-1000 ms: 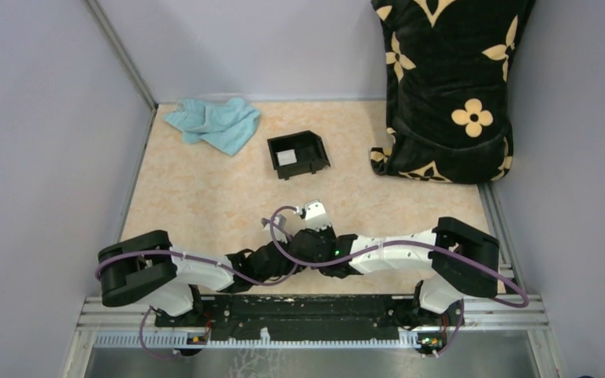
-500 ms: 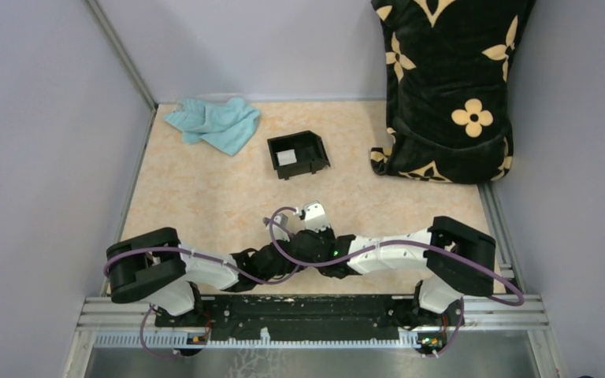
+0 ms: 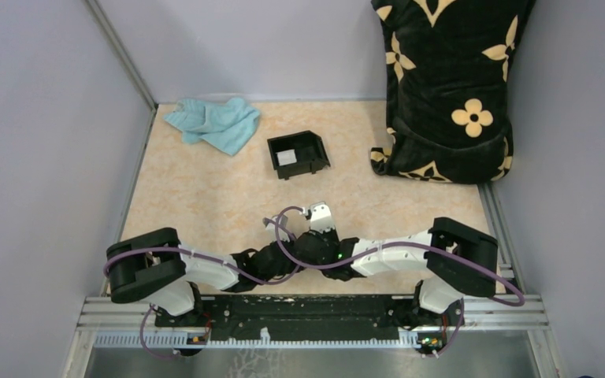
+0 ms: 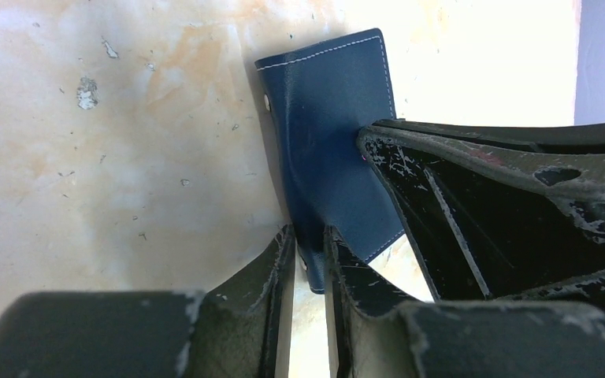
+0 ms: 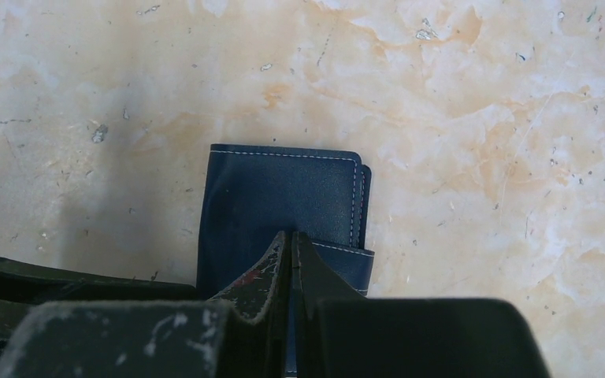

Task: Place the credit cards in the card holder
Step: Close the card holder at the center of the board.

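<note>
The card holder [image 4: 331, 118], a dark navy-blue wallet with white stitching, lies folded on the table close to the arm bases. In the top view the two wrists hide it. My left gripper [image 4: 309, 232] is slightly open around the wallet's near edge, which stands between its fingers. From the right, my right gripper [image 5: 293, 235] is shut, its fingers [image 4: 441, 205] touching the card holder [image 5: 276, 189] on its top face. One pale grey-white credit card [image 3: 286, 157] lies inside the black box [image 3: 311, 150] at the back.
A light blue cloth [image 3: 214, 124] lies crumpled at the back left. A black bag with yellow flowers [image 3: 449, 87] stands at the back right. Grey walls close in both sides, and a metal rail [image 3: 315, 315] runs along the near edge.
The left jaws have narrowed a little on the wallet's edge. Both wrists have shifted slightly over the wallet, and the left arm's base link has turned a little to the right.
</note>
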You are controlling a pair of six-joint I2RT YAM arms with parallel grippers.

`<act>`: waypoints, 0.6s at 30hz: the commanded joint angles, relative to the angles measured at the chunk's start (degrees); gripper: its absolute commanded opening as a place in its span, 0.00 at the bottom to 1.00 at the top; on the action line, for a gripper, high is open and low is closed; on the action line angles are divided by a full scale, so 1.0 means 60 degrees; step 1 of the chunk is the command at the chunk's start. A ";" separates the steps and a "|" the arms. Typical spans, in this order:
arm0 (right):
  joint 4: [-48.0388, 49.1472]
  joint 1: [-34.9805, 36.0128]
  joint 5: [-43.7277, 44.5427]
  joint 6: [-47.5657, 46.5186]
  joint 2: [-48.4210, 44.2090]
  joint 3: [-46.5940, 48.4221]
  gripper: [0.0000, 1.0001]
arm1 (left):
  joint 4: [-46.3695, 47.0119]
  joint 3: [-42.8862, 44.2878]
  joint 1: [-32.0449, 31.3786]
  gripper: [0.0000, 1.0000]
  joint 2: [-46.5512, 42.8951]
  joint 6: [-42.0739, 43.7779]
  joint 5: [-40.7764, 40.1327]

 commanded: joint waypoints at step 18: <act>-0.0836 0.0340 0.0509 0.0269 -0.0739 -0.0024 0.02 | -0.0837 0.0360 -0.0167 0.24 0.0045 0.0086 -0.0304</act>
